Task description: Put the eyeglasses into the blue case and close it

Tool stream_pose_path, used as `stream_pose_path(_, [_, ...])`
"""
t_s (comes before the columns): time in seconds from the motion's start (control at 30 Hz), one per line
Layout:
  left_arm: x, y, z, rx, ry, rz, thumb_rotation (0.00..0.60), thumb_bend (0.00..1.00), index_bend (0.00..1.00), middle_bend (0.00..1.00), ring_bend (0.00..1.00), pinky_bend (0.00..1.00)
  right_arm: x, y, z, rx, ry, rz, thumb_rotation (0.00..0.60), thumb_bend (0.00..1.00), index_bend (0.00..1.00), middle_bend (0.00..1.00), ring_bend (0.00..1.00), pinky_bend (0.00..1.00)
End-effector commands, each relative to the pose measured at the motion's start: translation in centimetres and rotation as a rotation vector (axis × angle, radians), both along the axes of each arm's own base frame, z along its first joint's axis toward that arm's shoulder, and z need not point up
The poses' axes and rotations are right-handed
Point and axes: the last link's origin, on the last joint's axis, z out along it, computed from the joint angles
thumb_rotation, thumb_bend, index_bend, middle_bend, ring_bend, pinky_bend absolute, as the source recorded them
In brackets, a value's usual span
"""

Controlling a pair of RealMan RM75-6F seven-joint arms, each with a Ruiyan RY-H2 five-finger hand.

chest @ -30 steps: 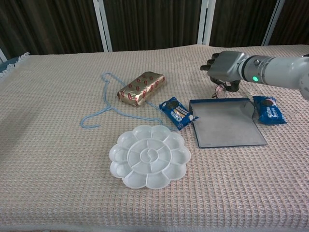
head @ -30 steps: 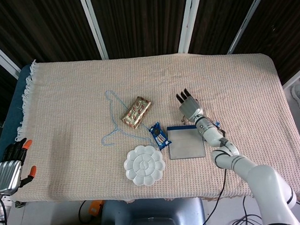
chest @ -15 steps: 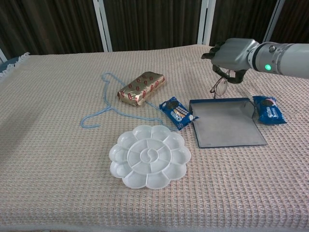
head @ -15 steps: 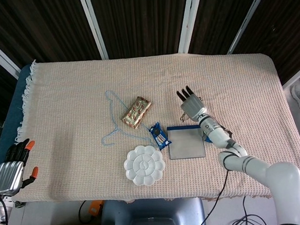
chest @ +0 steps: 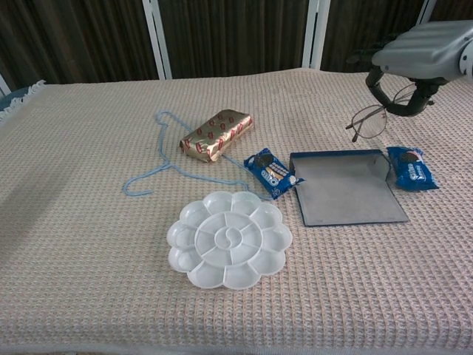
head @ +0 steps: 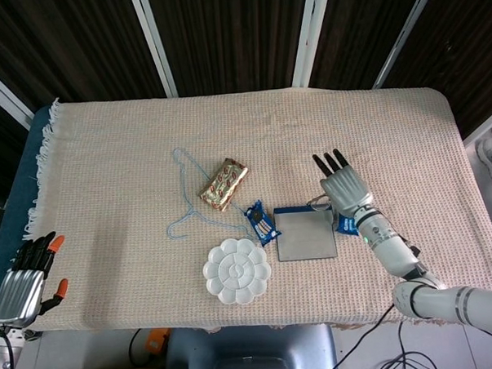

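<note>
the right robot hand (chest: 421, 55) holds the eyeglasses (chest: 378, 115) lifted off the desk (chest: 89, 259), hanging above the far right corner of the open blue case (chest: 346, 194), which lies flat with its grey inside showing. in the head view the same right robot hand (head: 345, 188) covers most of the eyeglasses. a blue snack packet (chest: 411, 168) lies just right of the case and another blue snack packet (chest: 271, 172) touches its left edge. near these sit a white flower-shaped palette (chest: 228, 238), a gold wrapped packet (chest: 216, 134) and a light blue hanger (chest: 171, 155). the left robot hand (head: 25, 276) hangs off the desk's near left edge, holding nothing, fingers loosely apart.
</note>
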Motion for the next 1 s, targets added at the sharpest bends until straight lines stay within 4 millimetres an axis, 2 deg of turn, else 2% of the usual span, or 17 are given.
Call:
stream_pose_path(0.03, [0.0,-0.1,0.0,0.0,-0.002,-0.002,0.6,0.41,0.0,0.0,0.0,0.03,-0.9,1.8,0.7,0.006,-0.106,-0.102,0.6,0.78,0.71,0.02,0.0,0.03])
stream_pose_path(0.27, [0.1,-0.3,0.1,-0.01,-0.008,-0.014,0.6,0.41,0.0,0.0,0.0,0.03,-0.7,3.7,-2.8,0.063,-0.263,-0.156,0.6,0.78,0.69,0.02,0.0,0.0])
stream_pose_path(0.6, [-0.1,-0.4,0.6,-0.008,-0.022,-0.012,0.6,0.41,0.0,0.0,0.0,0.03,-0.4,3.4,-6.5,0.062,-0.489,-0.248,0.6,0.78,0.69,0.02,0.0,0.0])
stream_pose_path(0.8, [-0.2,-0.4,0.6,-0.01,-0.025,-0.011,0.6,0.41,0.0,0.0,0.0,0.03,-0.8,3.2,-8.2,0.067,-0.494,-0.26,0.6,0.78,0.69,0.03,0.0,0.0])
stream_pose_path(1.0, [-0.2,-0.3,0.6,-0.013,-0.024,-0.007,0.6,0.41,0.0,0.0,0.0,0.03,-1.1,2.8,-8.8,0.056,-0.467,-0.253,0.6,0.78,0.69,0.03,0.0,0.0])
